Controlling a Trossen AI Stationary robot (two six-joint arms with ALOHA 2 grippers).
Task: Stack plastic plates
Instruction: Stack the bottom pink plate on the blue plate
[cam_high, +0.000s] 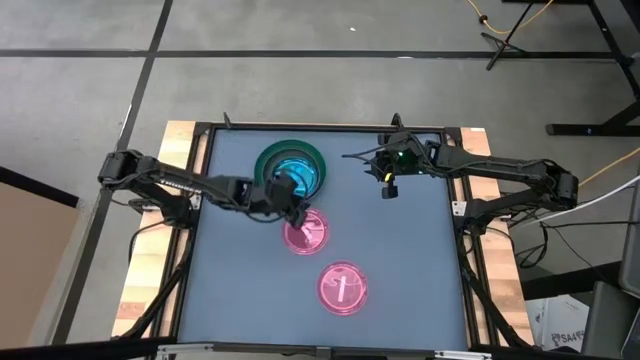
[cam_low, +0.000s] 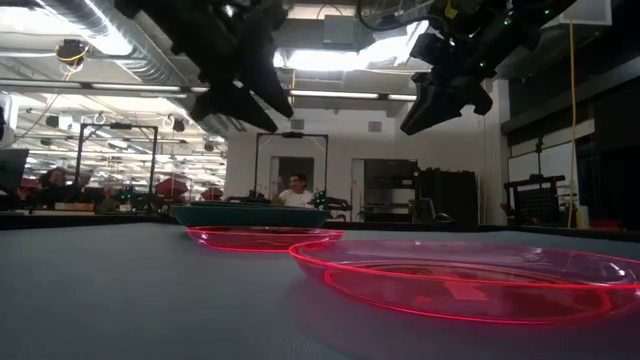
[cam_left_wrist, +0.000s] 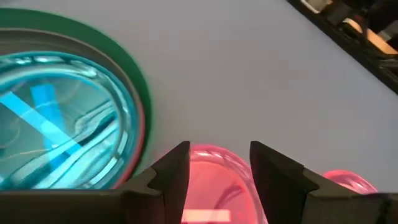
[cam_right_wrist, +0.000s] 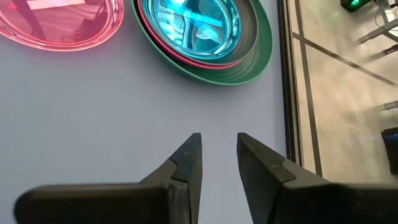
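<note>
A stack of plastic plates (cam_high: 291, 168) rests at the far middle of the table: a dark green plate (cam_right_wrist: 252, 53) at the bottom, a pink rim above it and translucent cyan plates (cam_left_wrist: 56, 118) on top. Two translucent pink plates lie flat on the table, one (cam_high: 305, 233) just in front of the stack and one (cam_high: 342, 287) nearer the front edge. My left gripper (cam_high: 295, 212) hovers open between the stack and the closer pink plate (cam_left_wrist: 214, 186). My right gripper (cam_high: 352, 157) hangs open above bare table to the right of the stack, and holds nothing.
A black frame (cam_right_wrist: 287, 93) borders the grey table surface at the far edge, close to the stack. The table to the right of the plates is bare. In the low view, a person (cam_low: 295, 190) sits in the room far behind the table.
</note>
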